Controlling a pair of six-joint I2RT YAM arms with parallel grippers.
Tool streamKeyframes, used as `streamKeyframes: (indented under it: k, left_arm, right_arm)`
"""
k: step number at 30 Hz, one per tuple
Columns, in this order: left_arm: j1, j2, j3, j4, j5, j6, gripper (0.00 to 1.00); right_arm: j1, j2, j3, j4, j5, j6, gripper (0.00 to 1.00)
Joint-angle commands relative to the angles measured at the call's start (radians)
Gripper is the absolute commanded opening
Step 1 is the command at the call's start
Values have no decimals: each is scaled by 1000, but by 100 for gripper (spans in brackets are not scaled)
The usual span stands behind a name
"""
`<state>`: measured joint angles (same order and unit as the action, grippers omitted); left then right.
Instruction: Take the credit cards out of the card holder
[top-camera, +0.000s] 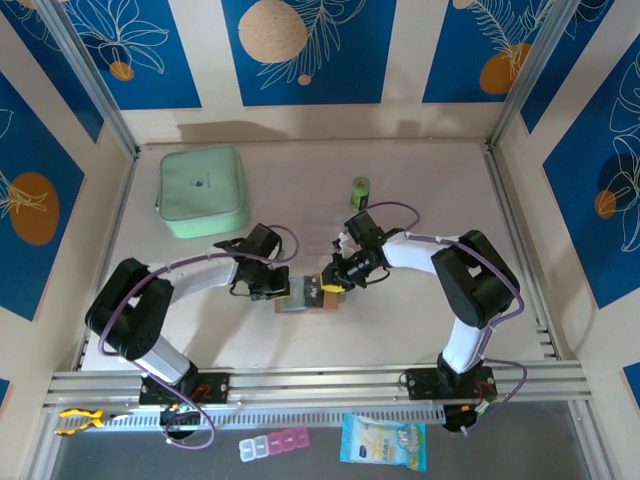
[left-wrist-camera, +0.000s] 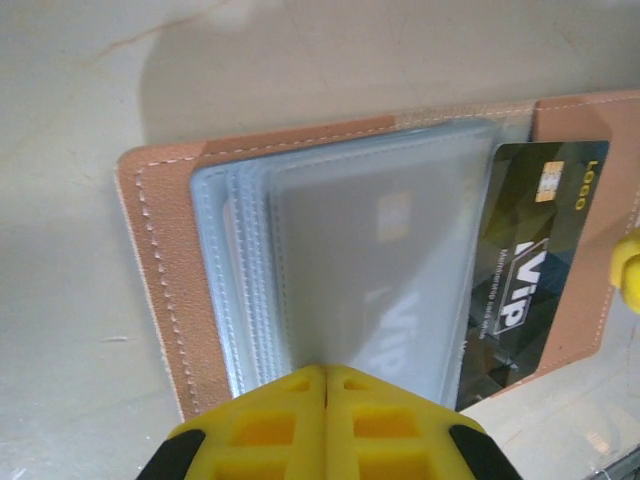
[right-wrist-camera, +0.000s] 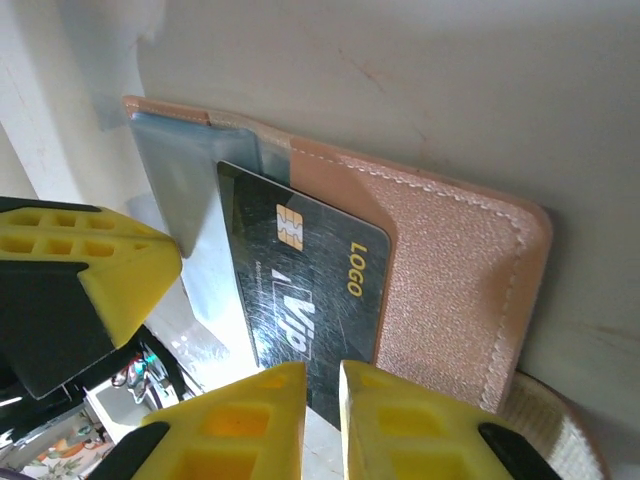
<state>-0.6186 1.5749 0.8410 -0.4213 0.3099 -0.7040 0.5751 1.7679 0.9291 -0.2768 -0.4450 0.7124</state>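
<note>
The card holder lies open on the table between the two arms, tan outside with clear plastic sleeves. My left gripper is shut on the edge of the top sleeve. One dark credit card, printed with VIP and LOGO and a gold chip, sticks halfway out of the sleeves across the holder's right flap. My right gripper hovers at the card's near edge. Its jaws stand a narrow gap apart and are not pinching the card.
A mint-green zip case sits at the back left and a small green cylinder at the back centre. Beyond the front rail lie a blue snack packet, a pill box and a yellow tool.
</note>
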Motion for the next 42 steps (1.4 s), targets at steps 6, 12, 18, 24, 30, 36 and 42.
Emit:
streamKeyframes:
  k: [6, 12, 18, 24, 30, 36, 42]
  left_arm:
    - [-52, 25, 92, -27, 38, 2, 0]
    - [-83, 83, 119, -7, 52, -3, 0]
    - [-90, 120, 116, -13, 22, 3, 0]
    - [-90, 134, 108, -29, 3, 9, 0]
    - [-90, 137, 101, -33, -3, 11, 0]
    - [-90, 134, 95, -30, -5, 8, 0]
    - [-90, 124, 93, -28, -6, 6, 0]
  right_arm:
    - [9, 28, -7, 9, -20, 37, 21]
    - [8, 15, -12, 4, -10, 38, 22]
    - [5, 3, -21, 1, 6, 41, 24]
    - [5, 23, -25, 5, 3, 44, 26]
    - [9, 25, -43, 76, -51, 66, 24]
    - [9, 3, -52, 119, -82, 95, 19]
    - [9, -6, -56, 119, -75, 100, 14]
